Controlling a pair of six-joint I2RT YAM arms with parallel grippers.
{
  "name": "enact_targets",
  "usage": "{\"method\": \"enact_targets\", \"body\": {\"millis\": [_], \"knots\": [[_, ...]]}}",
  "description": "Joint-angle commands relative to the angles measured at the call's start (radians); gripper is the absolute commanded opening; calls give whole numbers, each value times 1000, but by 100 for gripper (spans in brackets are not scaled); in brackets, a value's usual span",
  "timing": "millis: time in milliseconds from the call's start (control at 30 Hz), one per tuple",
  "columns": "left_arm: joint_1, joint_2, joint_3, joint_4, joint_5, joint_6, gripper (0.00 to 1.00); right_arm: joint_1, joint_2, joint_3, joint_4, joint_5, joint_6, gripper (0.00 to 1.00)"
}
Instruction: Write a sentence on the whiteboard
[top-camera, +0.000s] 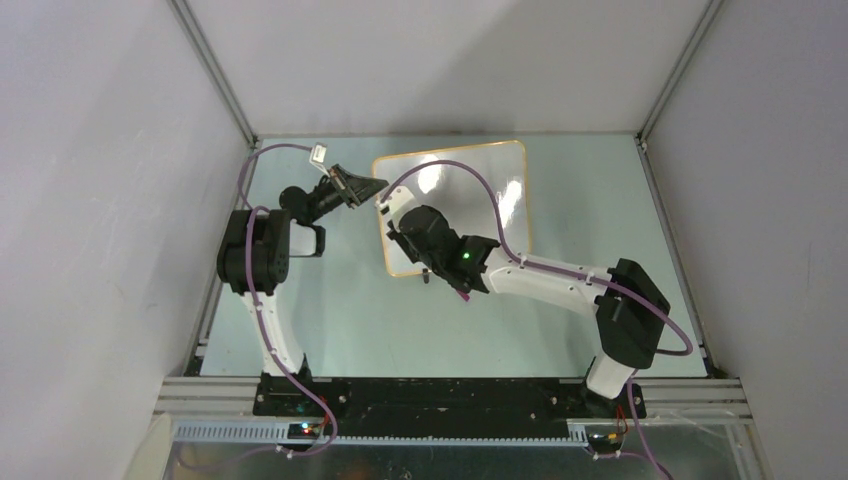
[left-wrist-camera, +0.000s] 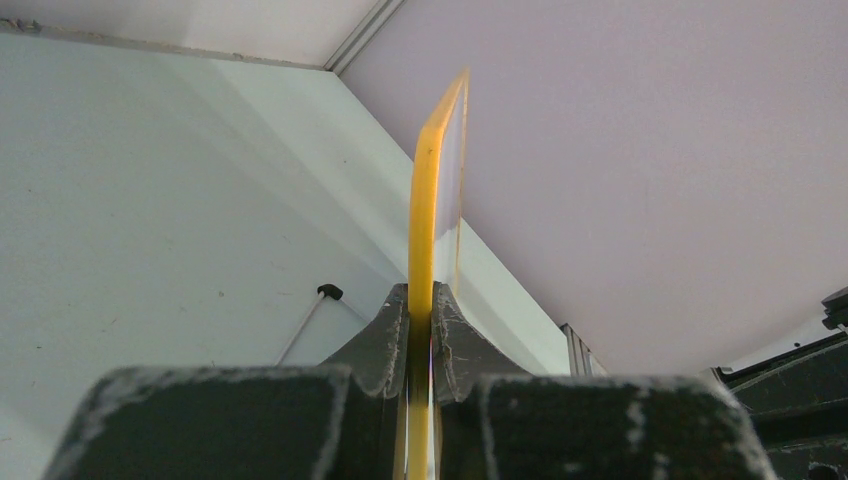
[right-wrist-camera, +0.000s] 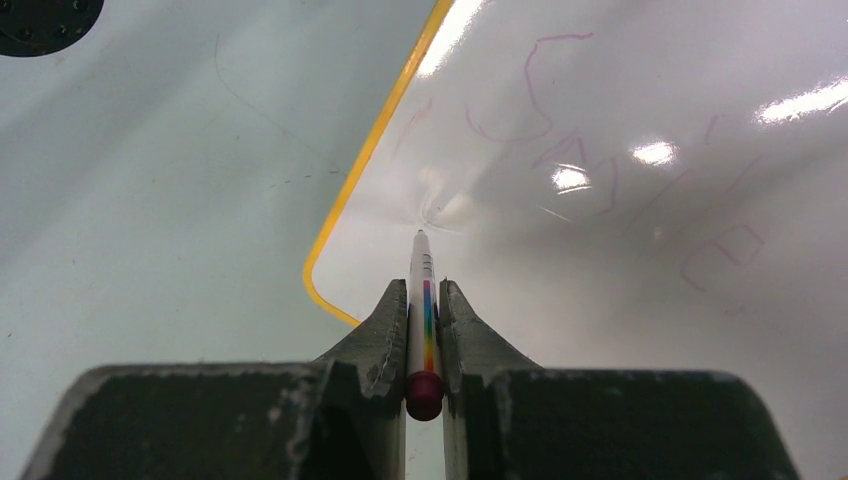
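Note:
The whiteboard (top-camera: 480, 190), glossy white with a thin orange-yellow frame, is held up tilted over the table at centre back. My left gripper (top-camera: 372, 187) is shut on its left edge; in the left wrist view the yellow frame (left-wrist-camera: 428, 200) runs edge-on between the fingers (left-wrist-camera: 385, 345). My right gripper (top-camera: 412, 250) hangs over the board's near-left part, shut on a white marker (right-wrist-camera: 424, 310) with a rainbow stripe and a dark red end cap. The marker's tip meets the board (right-wrist-camera: 620, 230) near its corner. Faint purple letters (right-wrist-camera: 560, 130) show on the board.
The pale green table (top-camera: 330, 320) is walled by grey panels on three sides. A small black clip foot (left-wrist-camera: 329, 292) on a thin white line shows in the left wrist view. The arm bases sit on a black rail (top-camera: 450, 395) at the near edge.

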Motion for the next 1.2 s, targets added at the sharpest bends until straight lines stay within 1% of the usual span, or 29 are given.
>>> {"method": "enact_targets", "body": {"millis": [0,433,1167], "knots": [[-15,-4,-20,20,57,73,0,-5,-24,48,36,20,-20,0],[-14,-4,-19,20,58,73,0,-14,39,123,-4,11,-27,0],[-15,-5,-21,19,58,73,0,-2,105,158,-33,13,-15,0]]}}
